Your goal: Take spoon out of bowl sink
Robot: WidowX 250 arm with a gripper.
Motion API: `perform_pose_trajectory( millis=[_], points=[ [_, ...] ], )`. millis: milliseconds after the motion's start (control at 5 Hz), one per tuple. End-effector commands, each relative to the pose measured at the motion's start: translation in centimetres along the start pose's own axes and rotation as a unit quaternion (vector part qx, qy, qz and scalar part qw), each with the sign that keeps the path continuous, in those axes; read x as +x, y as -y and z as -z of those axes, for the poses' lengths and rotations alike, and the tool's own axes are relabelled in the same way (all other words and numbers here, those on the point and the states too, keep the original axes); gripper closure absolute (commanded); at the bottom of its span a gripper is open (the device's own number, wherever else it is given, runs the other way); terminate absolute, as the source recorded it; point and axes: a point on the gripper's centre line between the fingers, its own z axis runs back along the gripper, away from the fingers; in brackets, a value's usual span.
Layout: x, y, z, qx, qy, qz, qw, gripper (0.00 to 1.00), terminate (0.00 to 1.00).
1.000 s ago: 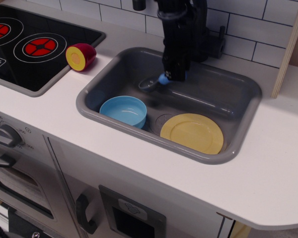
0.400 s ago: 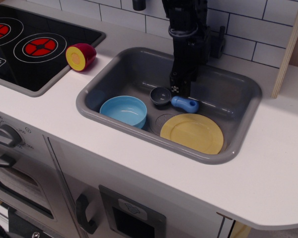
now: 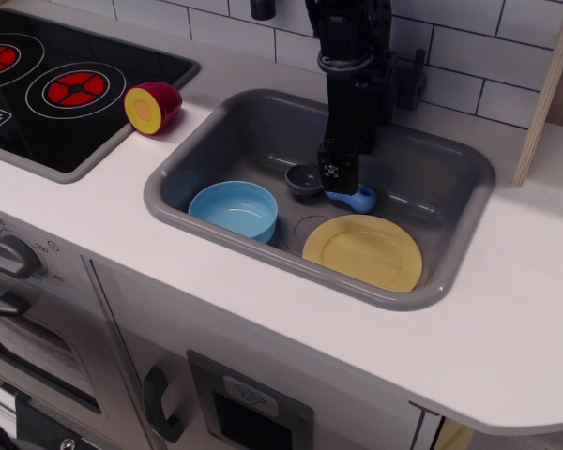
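Note:
The spoon lies on the floor of the grey sink [image 3: 220, 141], outside the bowl. Its dark grey scoop [image 3: 304, 179] points left and its blue handle [image 3: 358, 199] points right. The light blue bowl [image 3: 233, 210] stands empty at the sink's front left, apart from the spoon. My gripper [image 3: 339, 174] hangs straight down over the near end of the handle, right by the scoop, and hides part of it. Its fingers look open, and the spoon rests on the sink floor.
A yellow plate [image 3: 363, 251] lies flat at the sink's front right, just in front of the spoon. The black faucet [image 3: 410, 80] stands behind the sink. A red and yellow toy half [image 3: 152, 106] sits on the counter beside the black stove top [image 3: 66, 89].
Several seconds ago my gripper held the spoon above the sink's back. It has since let go; the spoon now lies on the sink floor and my gripper has come down low over its handle.

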Motion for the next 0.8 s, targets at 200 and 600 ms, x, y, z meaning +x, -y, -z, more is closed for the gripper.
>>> perform_pose_trajectory(
  millis=[200,600],
  points=[
    [0.4,-0.7,-6.5,0.065,0.068,-0.155,0.9835,0.0,0.0],
    [-0.4,-0.4,-8.0,0.105,0.097,-0.247,0.9584,0.0,0.0]
  ],
)
